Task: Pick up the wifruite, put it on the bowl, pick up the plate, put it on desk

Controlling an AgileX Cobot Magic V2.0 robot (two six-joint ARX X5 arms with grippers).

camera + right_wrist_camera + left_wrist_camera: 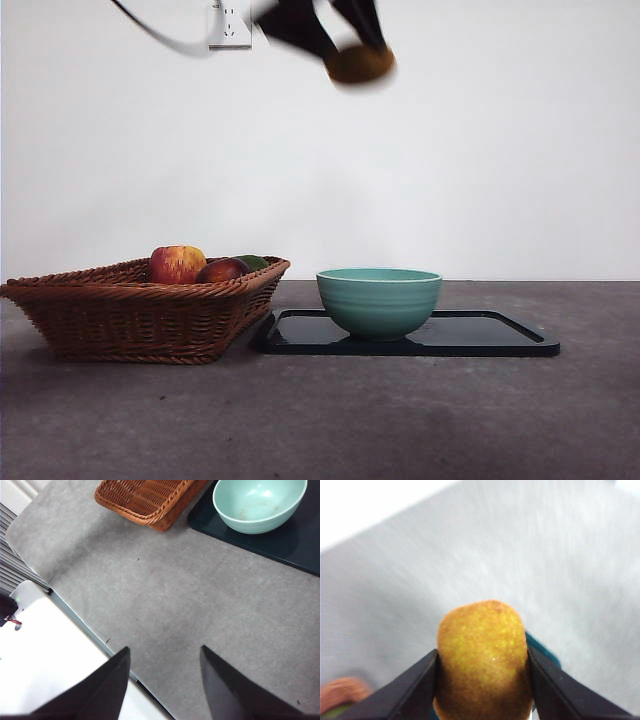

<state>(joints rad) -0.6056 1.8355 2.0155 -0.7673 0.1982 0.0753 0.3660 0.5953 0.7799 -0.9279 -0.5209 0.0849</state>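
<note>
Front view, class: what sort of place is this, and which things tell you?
Probably an indoor robot test bench rather than a kitchen: a bare white wall with one power socket, a plain grey desk staged with a wicker basket and bowl, and the left tool carrying the wifruite.
</note>
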